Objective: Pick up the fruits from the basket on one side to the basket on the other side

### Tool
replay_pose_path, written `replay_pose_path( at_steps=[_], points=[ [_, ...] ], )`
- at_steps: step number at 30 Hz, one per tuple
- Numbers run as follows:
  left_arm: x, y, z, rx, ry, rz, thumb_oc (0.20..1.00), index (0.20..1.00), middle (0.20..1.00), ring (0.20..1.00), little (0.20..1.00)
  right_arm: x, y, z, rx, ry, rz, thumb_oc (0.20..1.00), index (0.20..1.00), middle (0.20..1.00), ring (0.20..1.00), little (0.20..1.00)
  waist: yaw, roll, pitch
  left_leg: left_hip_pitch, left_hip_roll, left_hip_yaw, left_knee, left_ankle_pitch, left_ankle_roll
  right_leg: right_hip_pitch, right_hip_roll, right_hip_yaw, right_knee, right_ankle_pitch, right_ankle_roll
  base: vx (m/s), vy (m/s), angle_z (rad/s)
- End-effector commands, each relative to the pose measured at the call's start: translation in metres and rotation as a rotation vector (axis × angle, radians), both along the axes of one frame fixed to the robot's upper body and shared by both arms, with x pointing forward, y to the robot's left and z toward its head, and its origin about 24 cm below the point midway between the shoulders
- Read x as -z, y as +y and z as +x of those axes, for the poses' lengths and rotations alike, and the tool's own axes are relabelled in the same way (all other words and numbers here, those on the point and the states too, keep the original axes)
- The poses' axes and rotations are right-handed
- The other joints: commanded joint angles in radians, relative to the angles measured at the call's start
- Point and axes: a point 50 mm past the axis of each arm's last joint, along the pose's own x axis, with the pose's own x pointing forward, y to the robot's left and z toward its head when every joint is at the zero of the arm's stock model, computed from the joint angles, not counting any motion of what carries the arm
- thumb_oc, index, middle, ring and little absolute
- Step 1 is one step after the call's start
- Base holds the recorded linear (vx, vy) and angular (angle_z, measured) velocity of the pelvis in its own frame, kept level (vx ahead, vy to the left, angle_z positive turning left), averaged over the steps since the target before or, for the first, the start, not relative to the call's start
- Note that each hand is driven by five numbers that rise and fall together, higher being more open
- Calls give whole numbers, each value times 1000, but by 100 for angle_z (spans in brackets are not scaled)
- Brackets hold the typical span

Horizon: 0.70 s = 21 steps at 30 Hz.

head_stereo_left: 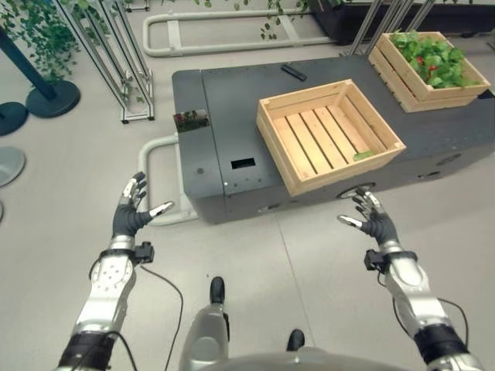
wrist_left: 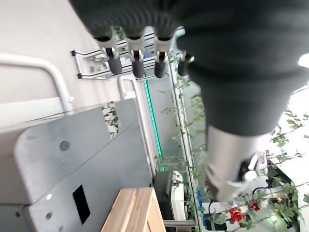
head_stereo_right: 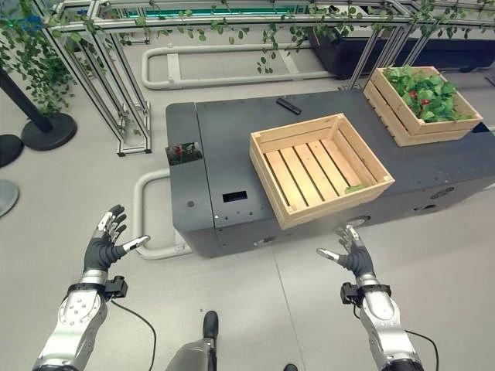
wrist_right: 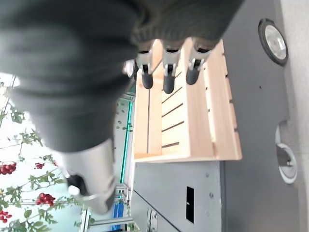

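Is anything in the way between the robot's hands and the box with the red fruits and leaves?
Yes. The near wooden crate sits on the dark platform between the right robot hand and the far crate of leaves and red fruit. The left robot hand hangs open over the floor, further off to the side.

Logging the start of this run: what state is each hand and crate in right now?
Left hand: open, fingers spread, holding nothing, raised over the floor.
Right hand: open, empty, in front of the platform.
Near wooden crate: upright, almost empty, one small green bit inside.
Far wooden crate: upright, filled with green leaves and red fruits.
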Motion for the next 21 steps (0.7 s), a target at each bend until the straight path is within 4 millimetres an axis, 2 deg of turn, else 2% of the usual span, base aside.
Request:
replay_pose_path(
  at_steps=[1, 2, 3, 4, 5, 6, 7, 8, 10, 11, 12, 15, 17, 19, 21],
  points=[
    [-15, 2, -2, 8, -68, 120, 1000, 1000, 1000, 1000, 1000, -10, -8, -2, 11, -54, -32, 1000, 1000, 1000, 1000, 1000, -14, -16, -93, -43, -19, -32, -40, 43, -14, 9, -9, 33, 176, 58, 56, 289, 326, 14],
    [-17, 2, -1, 13, -69, 134, 1000, 1000, 1000, 1000, 1000, -9, -8, -5, 10, -51, -26, 1000, 1000, 1000, 1000, 1000, -24, -16, -91, -27, -36, -40, -43, 28, -1, -10, -16, 51, 231, 87, 56, 275, 356, 32],
    [-18, 1, 0, 23, -70, 144, 1000, 1000, 1000, 1000, 1000, -6, -8, -7, 15, -41, -17, 1000, 1000, 1000, 1000, 1000, -34, -13, -92, -15, -52, -40, -50, 19, 14, -30, -26, 53, 289, 142, 59, 255, 333, 39],
    [-17, 1, -1, 24, -66, 144, 1000, 1000, 1000, 1000, 1000, -5, -7, -7, 14, -38, -19, 1000, 1000, 1000, 1000, 1000, -40, -3, -88, 8, -56, -44, -62, 11, 24, -56, -38, 35, 336, 165, 54, 328, 360, 59],
    [-14, 3, -2, 7, -53, 129, 1000, 1000, 1000, 1000, 1000, -3, -2, -7, 8, -37, 0, 1000, 1000, 1000, 1000, 1000, -54, 11, -79, 46, -50, -38, -83, -7, 27, -103, -38, 3, 343, 149, 46, 226, 216, 38],
    [-13, 3, -2, 7, -53, 129, 1000, 1000, 1000, 1000, 1000, -3, -2, -7, 8, -36, 0, 1000, 1000, 1000, 1000, 1000, -56, 10, -77, 49, -51, -39, -85, -7, 27, -101, -39, 2, 347, 145, 45, 259, 175, 16],
    [-13, 3, -2, 3, -51, 130, 1000, 1000, 1000, 1000, 1000, -4, -1, -7, 5, -40, 6, 1000, 1000, 1000, 1000, 1000, -63, 14, -68, 73, -50, -39, -96, -15, 23, -132, -29, -9, 320, 106, 39, 269, 52, -14],
    [-10, 2, -2, 1, -47, 112, 1000, 1000, 1000, 1000, 1000, -3, 0, -6, 3, -35, 9, 1000, 1000, 1000, 1000, 1000, -71, 24, -55, 100, -50, -49, -106, -24, 13, -175, 4, -30, 220, 18, 18, 263, 53, -23],
    [-10, 2, -2, 0, -47, 106, 1000, 1000, 1000, 1000, 1000, -3, 0, -6, 4, -33, 8, 1000, 1000, 1000, 1000, 1000, -77, 27, -50, 109, -49, -59, -107, -26, 6, -180, 11, -35, 160, 3, 13, 245, -52, -21],
    [-7, 1, -3, 1, -39, 96, 1000, 1000, 1000, 1000, 1000, -2, -1, -5, 8, -29, 6, 1000, 1000, 1000, 1000, 1000, -85, 27, -39, 134, -51, -83, -108, -40, -6, -213, 18, -7, 19, 14, 22, 257, -97, 14],
    [-7, 1, -3, 1, -39, 95, 1000, 1000, 1000, 1000, 1000, -2, -1, -5, 8, -29, 5, 1000, 1000, 1000, 1000, 1000, -85, 28, -39, 137, -48, -83, -108, -42, -7, -209, 20, -8, 14, 15, 21, 256, -115, 40],
    [-1, -2, -3, 7, -22, 65, 1000, 1000, 1000, 1000, 1000, -4, 1, -4, -9, -31, -11, 1000, 1000, 1000, 1000, 1000, -89, 24, -36, 163, -43, -119, -105, -57, -17, -230, 21, 54, 9, 40, 38, 172, -120, 54],
    [9, -7, -5, 21, 8, 21, 1000, 1000, 1000, 1000, 1000, 0, -1, -6, -7, -13, -11, 1000, 1000, 1000, 1000, 1000, -76, 11, -53, 172, -35, -130, -97, -67, -31, -197, 18, 12, -4, 44, 31, 163, -240, 88],
    [13, -9, -6, 24, 26, 9, 1000, 1000, 1000, 1000, 1000, 0, -3, -7, 1, -9, -15, 1000, 1000, 1000, 1000, 1000, -75, 13, -58, 176, -27, -137, -97, -66, -40, -182, 25, -4, -11, 43, 27, 116, -195, 78],
    [21, -16, -6, 48, 43, -73, 1000, 1000, 1000, 1000, 1000, -2, -11, -9, 34, -18, -22, 1000, 1000, 1000, 1000, 1000, -71, 21, -74, 180, 1, -159, -110, -52, -62, -149, 42, -45, -18, 21, 14, 146, -273, 32]
  ],
)
